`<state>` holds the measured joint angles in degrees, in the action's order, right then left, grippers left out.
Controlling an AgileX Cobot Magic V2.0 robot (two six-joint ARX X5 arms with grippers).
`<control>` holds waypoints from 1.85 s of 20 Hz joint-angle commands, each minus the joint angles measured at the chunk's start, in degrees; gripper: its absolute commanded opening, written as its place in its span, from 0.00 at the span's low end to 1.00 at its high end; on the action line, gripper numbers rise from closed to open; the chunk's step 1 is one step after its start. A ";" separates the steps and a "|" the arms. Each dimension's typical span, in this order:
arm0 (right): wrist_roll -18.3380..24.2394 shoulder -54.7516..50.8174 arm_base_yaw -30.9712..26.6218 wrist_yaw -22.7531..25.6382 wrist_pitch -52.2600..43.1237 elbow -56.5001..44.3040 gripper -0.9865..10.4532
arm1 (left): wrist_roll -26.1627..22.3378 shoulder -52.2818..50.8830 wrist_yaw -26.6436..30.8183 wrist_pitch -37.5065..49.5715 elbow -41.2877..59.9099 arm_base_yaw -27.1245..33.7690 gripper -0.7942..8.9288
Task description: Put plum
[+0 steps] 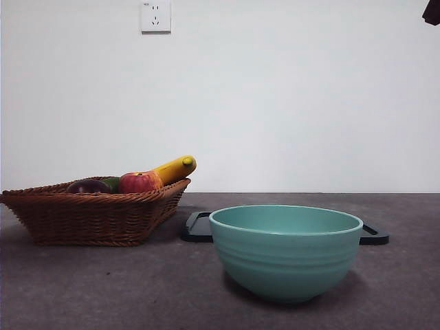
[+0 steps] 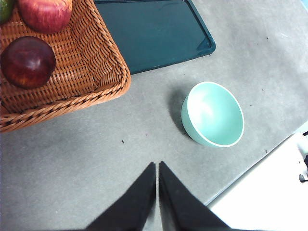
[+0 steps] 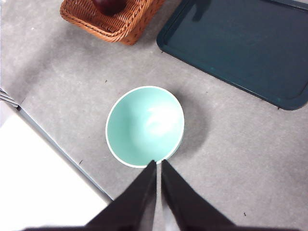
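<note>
The dark maroon plum [image 2: 28,61] lies in the wicker basket [image 2: 91,82]; in the front view the plum [image 1: 88,186] shows at the basket's left [image 1: 89,216], and the right wrist view shows a part of the plum [image 3: 109,6]. A teal bowl [image 1: 285,251] stands empty at the front middle, also in both wrist views [image 2: 213,114] [image 3: 144,126]. My left gripper [image 2: 157,166] is shut and empty, high over bare table between basket and bowl. My right gripper [image 3: 158,163] is shut and empty, high above the bowl's near rim.
A red-and-yellow apple [image 1: 139,182], a green fruit [image 1: 112,182] and a banana [image 1: 175,168] share the basket. A dark tray [image 3: 240,45] lies flat behind the bowl. A black arm tip [image 1: 432,12] shows at the top right corner. The table's edge [image 3: 57,149] runs near the bowl.
</note>
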<state>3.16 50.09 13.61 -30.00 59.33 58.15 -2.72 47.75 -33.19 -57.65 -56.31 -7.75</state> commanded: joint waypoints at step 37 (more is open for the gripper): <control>0.26 0.42 0.26 0.00 -2.34 1.11 0.46 | -2.71 32.85 22.01 10.45 -19.87 -6.27 0.56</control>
<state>3.18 50.09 13.61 -29.91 57.54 58.15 -3.95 79.57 -11.53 -47.81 -74.91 -13.74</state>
